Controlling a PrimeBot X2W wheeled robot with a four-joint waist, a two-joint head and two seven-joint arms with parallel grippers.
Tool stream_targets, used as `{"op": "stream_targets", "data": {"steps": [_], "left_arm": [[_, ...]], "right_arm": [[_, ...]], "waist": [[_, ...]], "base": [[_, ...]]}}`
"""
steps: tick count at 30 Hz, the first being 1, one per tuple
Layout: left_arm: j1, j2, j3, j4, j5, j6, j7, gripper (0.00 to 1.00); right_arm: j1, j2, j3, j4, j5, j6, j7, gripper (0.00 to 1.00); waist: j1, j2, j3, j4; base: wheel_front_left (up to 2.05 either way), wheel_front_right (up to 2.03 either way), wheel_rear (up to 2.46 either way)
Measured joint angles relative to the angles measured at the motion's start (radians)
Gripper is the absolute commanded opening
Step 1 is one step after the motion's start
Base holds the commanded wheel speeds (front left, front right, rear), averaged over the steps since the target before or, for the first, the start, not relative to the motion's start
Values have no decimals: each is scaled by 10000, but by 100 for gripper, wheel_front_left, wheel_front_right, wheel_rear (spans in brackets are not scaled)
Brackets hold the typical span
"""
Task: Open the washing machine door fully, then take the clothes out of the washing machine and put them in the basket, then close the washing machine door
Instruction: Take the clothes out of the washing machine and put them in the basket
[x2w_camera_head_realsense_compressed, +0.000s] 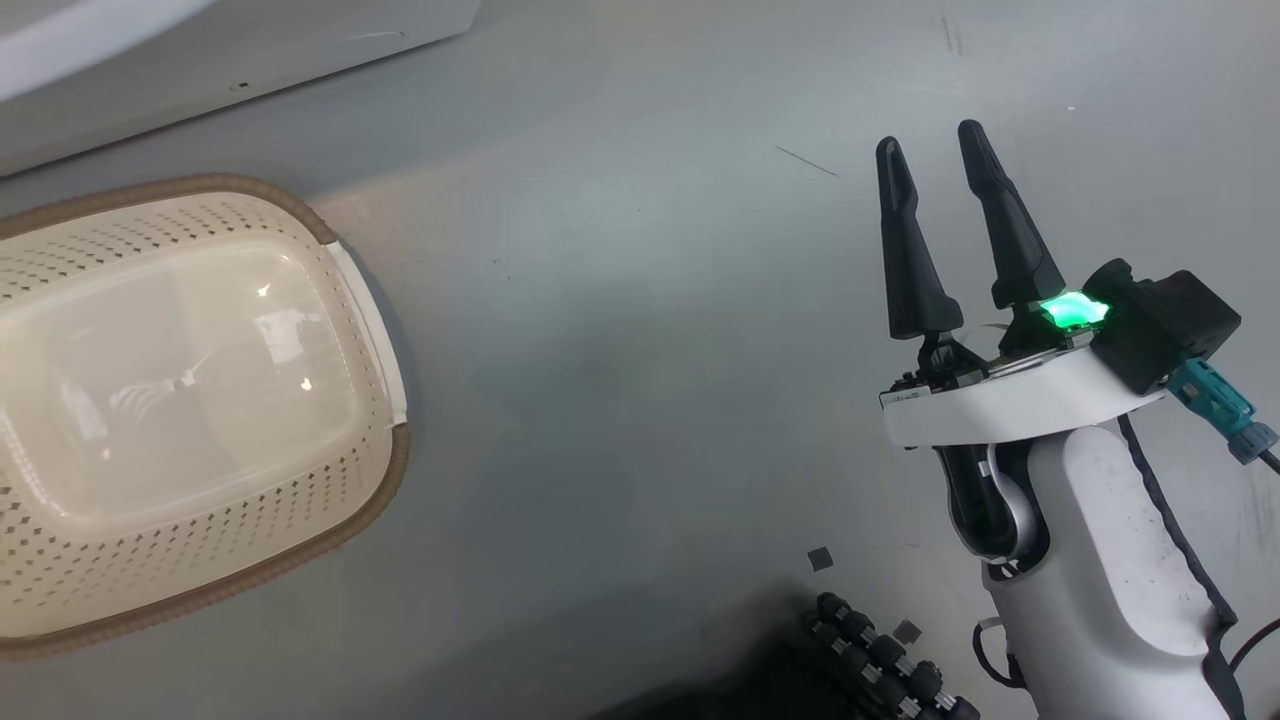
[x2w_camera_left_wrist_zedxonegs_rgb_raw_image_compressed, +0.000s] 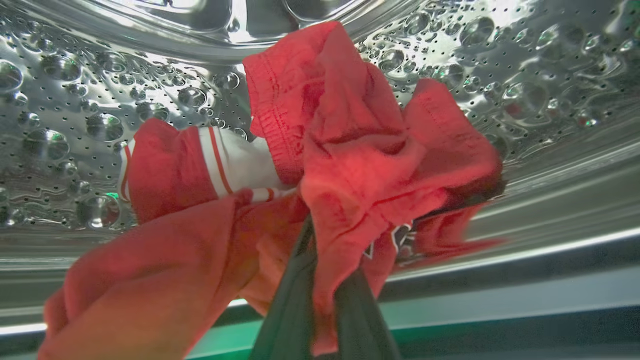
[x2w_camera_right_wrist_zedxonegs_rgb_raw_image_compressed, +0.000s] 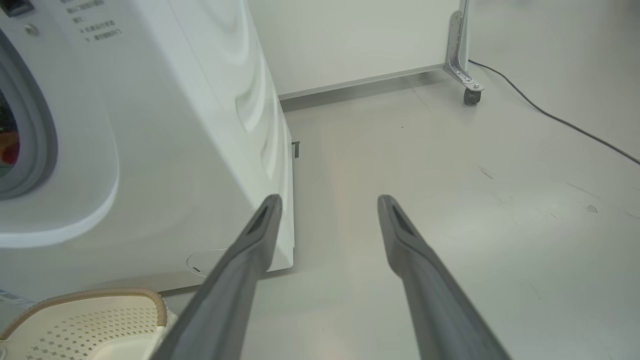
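Observation:
The clothes (x2w_camera_left_wrist_zedxonegs_rgb_raw_image_compressed: 350, 150), a bright red garment with a white striped patch, lie inside the steel perforated drum (x2w_camera_left_wrist_zedxonegs_rgb_raw_image_compressed: 75, 125) of the washing machine (x2w_camera_right_wrist_zedxonegs_rgb_raw_image_compressed: 175, 125). My left gripper (x2w_camera_left_wrist_zedxonegs_rgb_raw_image_compressed: 325, 250) is inside the drum, shut on a fold of the red fabric that drapes over its fingers. My right gripper (x2w_camera_head_realsense_compressed: 930, 140) hangs open over the grey floor, right of the machine, with nothing between its fingers (x2w_camera_right_wrist_zedxonegs_rgb_raw_image_compressed: 250, 240). The cream basket (x2w_camera_head_realsense_compressed: 370, 500) stands empty on the floor in front of the machine. The washing machine door is out of view.
A white panel on a caster (x2w_camera_right_wrist_zedxonegs_rgb_raw_image_compressed: 470, 95) stands behind the machine to the right, with a dark cable (x2w_camera_right_wrist_zedxonegs_rgb_raw_image_compressed: 550, 115) trailing across the floor. A ribbed dark part of my own base (x2w_camera_head_realsense_compressed: 880, 660) sits near the right arm.

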Motion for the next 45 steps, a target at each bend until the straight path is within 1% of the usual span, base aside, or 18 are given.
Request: {"op": "stream_targets", "data": {"steps": [6,11,15,16,17,23,34,40,42,45], "left_arm": [[20,-217,-25,6,-21,-309,-591,0],[241,-267,-65,-6,-27,-500,-1218,0],[716,-433,-61,-17,-27,-527,-1824,0],[835,-506,-56,-38,-27,-535,-1994,0],[948,-564,-63,-61,-27,-606,-2148,0],[1637,-842,-56,-268,-29,-690,-3170,0],[3145,-1254,-19,-890,-23,-698,-5068,0],[3932,-1532,-125,-1317,146,-685,-5835,0],[4273,-1613,-184,-1572,224,-619,-6184,0],[4639,-1628,-201,-1866,313,-579,-6502,0]], "right_arm": [[-1,0,-115,48,-245,0,0,100],[-1,0,-159,107,-437,0,0,100],[0,-4,-194,176,-575,8,0,100],[1,-4,-219,190,-616,54,0,100],[4,-4,-238,207,-652,54,0,100],[71,-6,-337,305,-947,54,0,100],[563,-12,-625,485,-1371,54,0,100],[871,-12,-832,516,-1592,54,0,100],[1016,-13,-851,529,-1685,54,0,100],[1121,-12,-848,535,-1753,54,0,100]], "waist": [[0,0,-110,221],[0,0,-275,429],[0,0,-463,586],[0,0,-517,626],[0,0,-574,666],[0,0,-966,892],[0,0,-1876,1327],[0,0,-2411,1644],[0,0,-2671,1828],[0,0,-2941,1999]], "base": [[0,0,0],[0,0,0],[0,0,0],[0,0,0],[0,0,0],[0,0,0],[0,0,0],[0,0,0],[0,0,0],[0,0,0]]}}
